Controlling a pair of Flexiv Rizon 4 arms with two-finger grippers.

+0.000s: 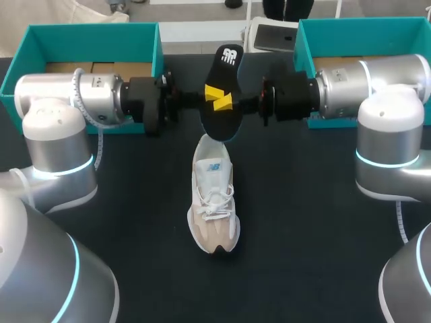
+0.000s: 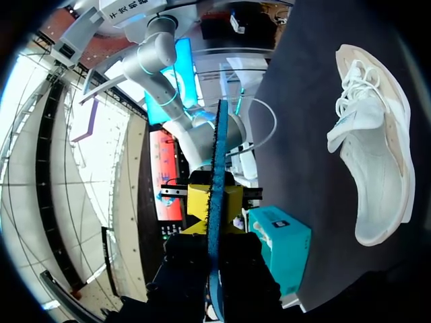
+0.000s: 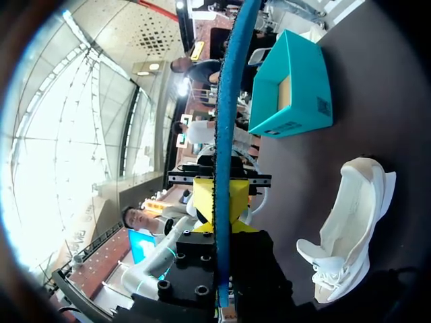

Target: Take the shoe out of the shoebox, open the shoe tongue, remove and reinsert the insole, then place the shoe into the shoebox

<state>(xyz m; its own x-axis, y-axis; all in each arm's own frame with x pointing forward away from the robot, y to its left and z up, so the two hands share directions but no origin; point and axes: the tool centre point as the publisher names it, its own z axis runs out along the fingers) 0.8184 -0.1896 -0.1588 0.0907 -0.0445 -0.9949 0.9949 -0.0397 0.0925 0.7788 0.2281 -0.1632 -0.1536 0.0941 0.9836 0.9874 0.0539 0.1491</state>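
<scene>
We grip the insole (image 1: 223, 74) from opposite sides, left hand (image 1: 213, 93) and right hand (image 1: 226, 102) both clamped on it, above the sneaker (image 1: 214, 202) heel. Likely a regrasp for reinsertion.

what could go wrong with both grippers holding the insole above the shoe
1. The left gripper and right gripper pinch the insole at nearly one spot mid-length, so it may pivot or slip when one lets go.
2. The shoe lies free on the table, held by nothing; pushing the insole in could shove or tip it.
</scene>
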